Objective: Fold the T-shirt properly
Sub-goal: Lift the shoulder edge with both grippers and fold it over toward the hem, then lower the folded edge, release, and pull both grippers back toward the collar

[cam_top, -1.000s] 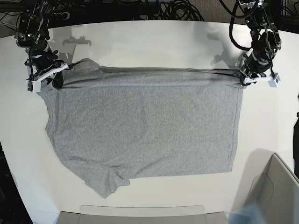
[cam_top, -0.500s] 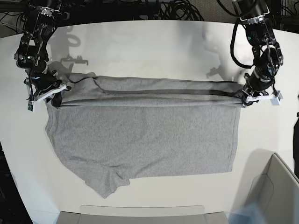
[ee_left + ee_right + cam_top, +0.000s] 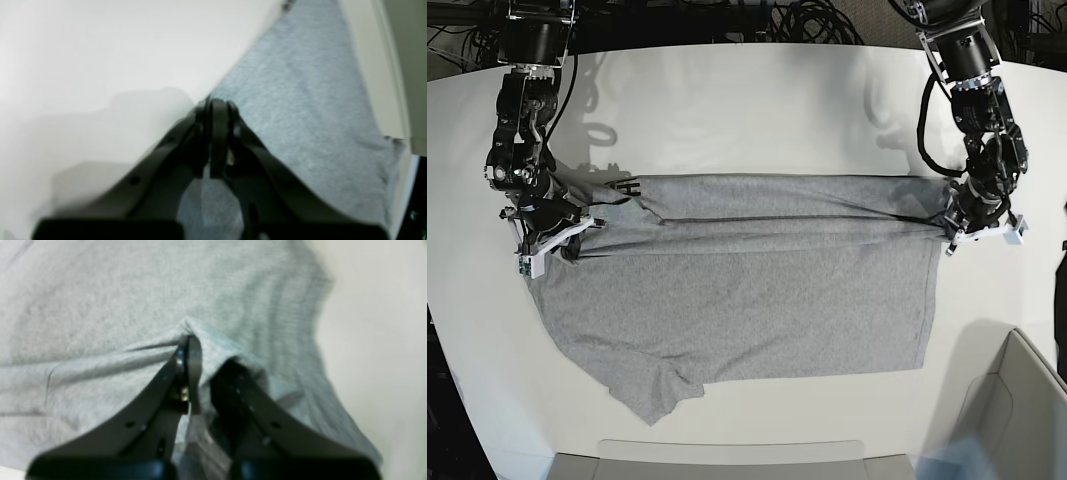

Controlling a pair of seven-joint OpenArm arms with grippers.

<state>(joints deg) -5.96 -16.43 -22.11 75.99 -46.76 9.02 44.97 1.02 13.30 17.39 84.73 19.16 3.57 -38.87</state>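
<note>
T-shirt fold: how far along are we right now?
Done: the T-shirt lies flat on the table, with its far edge picked up and turned over into a narrow band. In hand: the left gripper and right gripper are each shut on an end of that edge, mid-fold. Left: laying the fold down, the near sleeve, and every further fold.
</note>
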